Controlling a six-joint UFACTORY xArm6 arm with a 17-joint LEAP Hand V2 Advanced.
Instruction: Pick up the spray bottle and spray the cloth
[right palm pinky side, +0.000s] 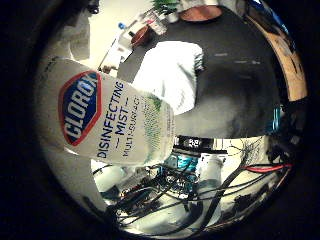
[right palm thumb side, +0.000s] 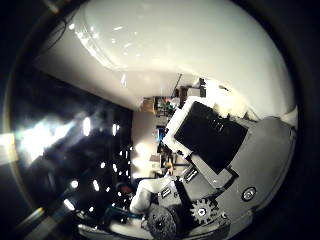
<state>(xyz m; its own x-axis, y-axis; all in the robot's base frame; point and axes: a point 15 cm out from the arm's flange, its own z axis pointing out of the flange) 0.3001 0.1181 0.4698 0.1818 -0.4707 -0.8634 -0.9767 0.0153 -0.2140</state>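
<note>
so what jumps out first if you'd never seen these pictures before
The white plastic spray bottle with the blue and red label fills much of the little finger side view, so it sits close against the palm. Past it, a folded white cloth lies on the dark grey table. In the thumb side view the white and black hand, with its geared parts, crowds in beside a large glossy white surface.
</note>
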